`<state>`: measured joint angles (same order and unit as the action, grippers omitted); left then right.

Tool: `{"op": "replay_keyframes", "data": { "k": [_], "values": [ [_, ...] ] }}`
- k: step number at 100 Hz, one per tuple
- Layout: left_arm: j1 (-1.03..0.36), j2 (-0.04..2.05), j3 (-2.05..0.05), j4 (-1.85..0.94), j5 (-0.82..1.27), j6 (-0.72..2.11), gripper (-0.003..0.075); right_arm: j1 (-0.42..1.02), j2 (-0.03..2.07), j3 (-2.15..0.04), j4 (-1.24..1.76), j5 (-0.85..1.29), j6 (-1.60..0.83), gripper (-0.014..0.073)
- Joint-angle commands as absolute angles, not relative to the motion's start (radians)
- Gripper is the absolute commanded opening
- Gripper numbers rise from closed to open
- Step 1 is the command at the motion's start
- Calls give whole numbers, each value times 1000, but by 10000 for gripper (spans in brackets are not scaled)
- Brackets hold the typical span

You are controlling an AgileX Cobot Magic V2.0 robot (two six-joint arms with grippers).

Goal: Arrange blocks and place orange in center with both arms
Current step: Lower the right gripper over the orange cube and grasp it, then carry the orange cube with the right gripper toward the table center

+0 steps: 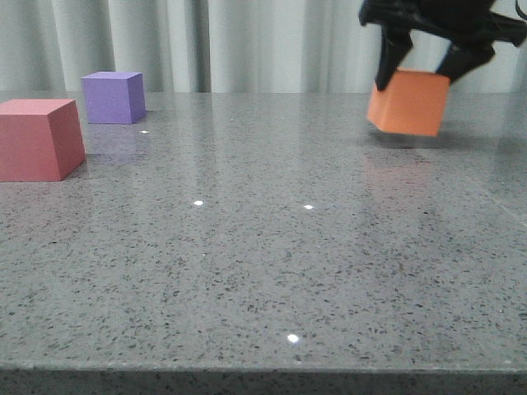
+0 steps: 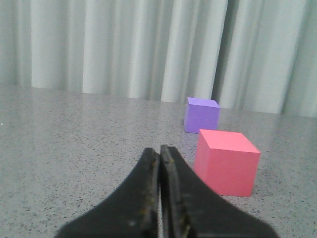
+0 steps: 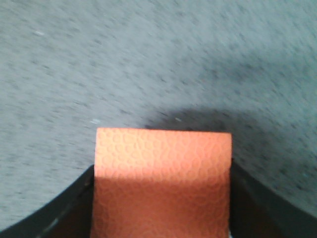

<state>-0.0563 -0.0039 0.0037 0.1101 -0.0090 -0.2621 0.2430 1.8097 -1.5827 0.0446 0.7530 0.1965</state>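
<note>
Three cubes are counted: one red cube (image 1: 37, 138) near the table's (image 1: 263, 271) left edge, one purple cube (image 1: 114, 97) toward its far left corner, one orange cube (image 1: 409, 102) toward its far right. Two grippers are seen.

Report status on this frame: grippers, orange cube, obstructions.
Right gripper shut on orange cube, cube tilted, lifted off table. Left gripper shut, empty. Red cube, purple cube far left; middle unobstructed.

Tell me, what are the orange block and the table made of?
The orange block looks like soft foam: matte, with a fine pebbly cell pattern on its face in the right wrist view. The table looks like polished speckled stone, maybe granite or a lookalike: grey flecks and shiny light spots.
</note>
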Motion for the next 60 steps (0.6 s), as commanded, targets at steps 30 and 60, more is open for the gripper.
{"op": "replay_keyframes", "data": {
  "k": [30, 60],
  "values": [
    [-52, -39, 44, 103, -89, -262, -20, 442, 1903, -1881, 41, 739, 276, 326],
    [-52, -39, 44, 103, -89, -262, -20, 546, 2067, -2101, -65, 809, 382, 326]
  ]
}}
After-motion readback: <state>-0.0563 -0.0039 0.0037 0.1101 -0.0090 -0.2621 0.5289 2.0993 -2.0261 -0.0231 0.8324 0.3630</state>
